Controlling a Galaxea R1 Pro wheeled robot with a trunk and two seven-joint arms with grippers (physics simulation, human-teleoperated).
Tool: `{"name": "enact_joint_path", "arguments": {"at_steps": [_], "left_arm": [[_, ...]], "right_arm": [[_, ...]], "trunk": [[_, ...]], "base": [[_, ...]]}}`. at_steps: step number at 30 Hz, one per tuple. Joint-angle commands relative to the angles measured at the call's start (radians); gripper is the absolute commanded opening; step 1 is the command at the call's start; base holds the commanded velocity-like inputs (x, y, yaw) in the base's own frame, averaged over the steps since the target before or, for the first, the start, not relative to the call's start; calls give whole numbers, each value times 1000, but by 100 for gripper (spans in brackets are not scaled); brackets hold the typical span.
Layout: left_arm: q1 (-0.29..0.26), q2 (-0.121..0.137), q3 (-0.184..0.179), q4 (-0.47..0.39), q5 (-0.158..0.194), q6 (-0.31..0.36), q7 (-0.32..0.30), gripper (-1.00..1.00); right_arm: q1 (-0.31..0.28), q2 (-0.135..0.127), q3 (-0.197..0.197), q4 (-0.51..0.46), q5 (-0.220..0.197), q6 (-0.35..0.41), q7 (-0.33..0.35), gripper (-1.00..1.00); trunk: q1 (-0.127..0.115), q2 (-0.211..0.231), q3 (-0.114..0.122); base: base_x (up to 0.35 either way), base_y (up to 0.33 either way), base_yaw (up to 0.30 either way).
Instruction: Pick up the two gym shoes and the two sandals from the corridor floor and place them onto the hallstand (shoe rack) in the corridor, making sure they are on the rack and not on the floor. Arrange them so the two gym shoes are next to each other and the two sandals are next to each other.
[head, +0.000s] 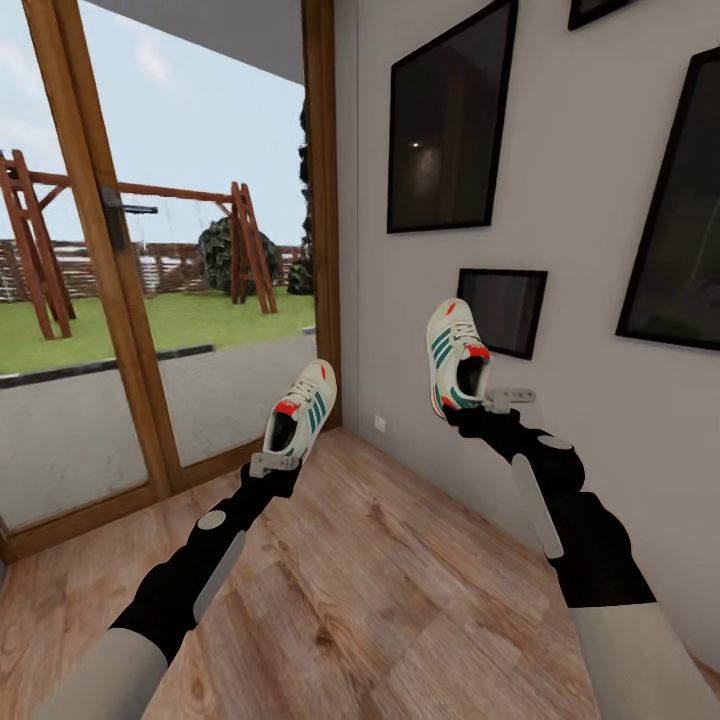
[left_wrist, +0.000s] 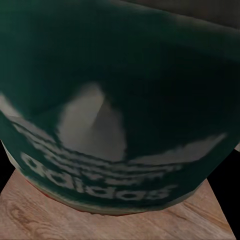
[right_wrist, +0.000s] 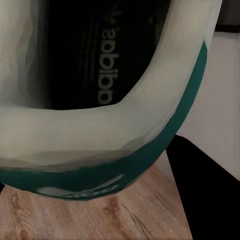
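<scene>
Each gym shoe is up in the air over the corridor floor (head: 380, 580), toe up: the left shoe (head: 300, 412) near the glass door (head: 170, 250), the right shoe (head: 458, 358) before the picture wall (head: 590, 330). They look light with soft, yielding uppers, so the heel collar seems the surest hold. The left gripper (head: 268, 464) clamps its shoe at the heel; the right gripper (head: 497, 401) pinches its shoe's collar.

My head camera looks forward and down over both my arms toward the corridor floor (head: 400, 600), a glass door (head: 150, 250) and a picture-hung wall (head: 570, 300). Each wrist camera sits very close behind a gym shoe (left_wrist: 120, 100) (right_wrist: 100, 125). All three views share the shoes and the floor.
</scene>
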Motion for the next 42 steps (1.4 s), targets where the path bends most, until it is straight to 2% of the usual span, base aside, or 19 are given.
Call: {"name": "enact_joint_path", "arguments": {"at_steps": [1, 5, 19, 22, 42], "left_arm": [[-1, 1, -2, -1, 10, 6, -1, -100], [-1, 1, -2, -1, 10, 6, -1, -100], [-1, 0, -2, -1, 10, 6, -1, -100], [-1, 0, -2, -1, 10, 6, -1, -100], [-1, 0, -2, -1, 10, 5, -1, -100]], "right_arm": [[-1, -1, 1, -1, -3, 4, -1, -100], [-1, -1, 1, -1, -3, 4, -1, -100], [-1, -1, 1, -1, -2, 4, -1, -100], [-1, -1, 1, -1, -3, 5, -1, -100], [-1, -1, 1, -1, -3, 4, -1, -100]], "trunk": [[-1, 0, 4], [-2, 1, 26], [-2, 1, 50], [-4, 1, 66], [-4, 1, 99]], "base": [[0, 0, 0], [0, 0, 0], [0, 0, 0], [0, 0, 0], [0, 0, 0]]}}
